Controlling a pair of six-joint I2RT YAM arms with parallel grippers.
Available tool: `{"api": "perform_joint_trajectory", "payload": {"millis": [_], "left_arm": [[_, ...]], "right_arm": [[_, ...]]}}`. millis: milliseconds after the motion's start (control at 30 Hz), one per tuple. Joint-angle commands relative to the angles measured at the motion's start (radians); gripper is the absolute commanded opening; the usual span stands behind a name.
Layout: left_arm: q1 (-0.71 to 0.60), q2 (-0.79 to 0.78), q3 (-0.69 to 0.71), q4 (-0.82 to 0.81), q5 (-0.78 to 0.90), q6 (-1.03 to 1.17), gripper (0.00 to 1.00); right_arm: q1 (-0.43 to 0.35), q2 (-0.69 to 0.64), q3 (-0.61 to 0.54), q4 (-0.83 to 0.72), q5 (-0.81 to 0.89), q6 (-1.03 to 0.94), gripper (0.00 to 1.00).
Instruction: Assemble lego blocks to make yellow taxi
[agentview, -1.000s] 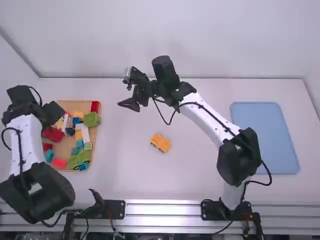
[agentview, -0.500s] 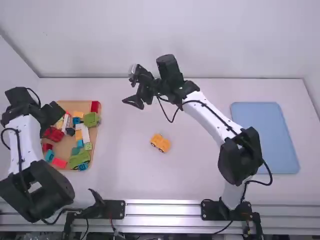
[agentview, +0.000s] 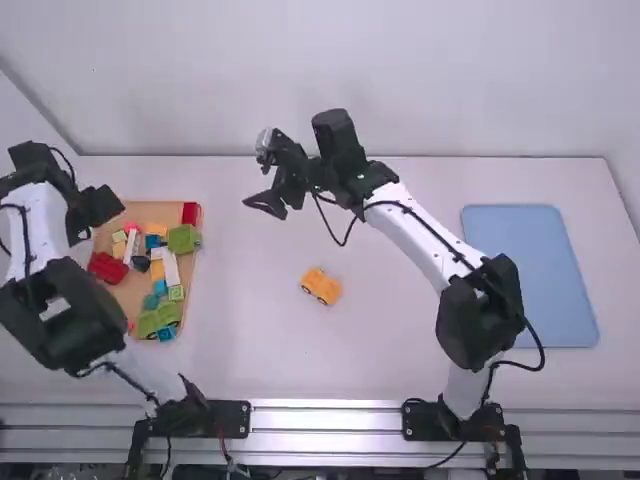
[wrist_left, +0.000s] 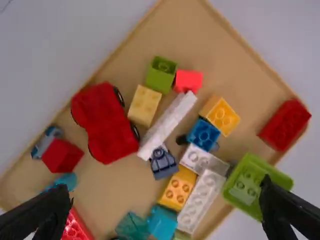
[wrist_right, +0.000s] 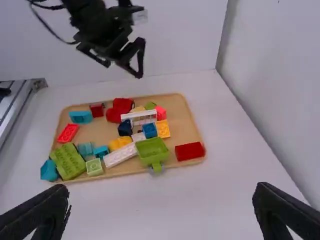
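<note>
Well, left gripper (agentview: 97, 206): fingers stood wide near the block tray (agentview: 128, 290)
Right gripper (agentview: 254, 188): fingers gaped above the tabletop (agentview: 400, 350)
Yellow car (agentview: 321, 286): sat outside the tray

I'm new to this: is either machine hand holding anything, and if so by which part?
Nothing is held: the left gripper and the right gripper have their jaws apart and empty.
</note>
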Motion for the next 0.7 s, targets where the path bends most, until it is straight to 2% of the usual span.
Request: {"api": "perform_joint_trajectory", "payload": {"millis": [0, 67, 167, 267, 400, 567, 667], "left_arm": [[0.019, 0.108, 0.127, -0.056, 0.002, 0.077, 0.98], [0.017, 0.196, 0.232, -0.118, 0.023, 0.134, 0.90], [0.021, 0.315, 0.351, -0.164, 0.019, 0.179, 0.70], [0.021, 0.400, 0.397, -0.175, 0.018, 0.209, 0.68], [0.021, 0.457, 0.390, -0.172, 0.019, 0.245, 0.63], [0.021, 0.479, 0.329, -0.120, -0.013, 0.270, 0.52], [0.026, 0.479, 0.293, -0.092, -0.052, 0.258, 0.51]], "right_arm": [[0.002, 0.009, 0.035, -0.007, -0.005, 0.000, 0.98], [-0.004, 0.009, 0.035, -0.015, 0.008, 0.000, 0.98], [-0.006, 0.009, 0.035, -0.016, 0.024, 0.000, 0.98], [-0.007, 0.009, 0.035, -0.024, 0.024, 0.000, 0.98], [-0.018, 0.009, 0.035, -0.026, 0.024, 0.000, 0.98], [-0.019, 0.009, 0.035, -0.024, 0.024, 0.000, 0.98], [-0.019, 0.009, 0.035, -0.027, 0.024, 0.000, 0.98]]}}
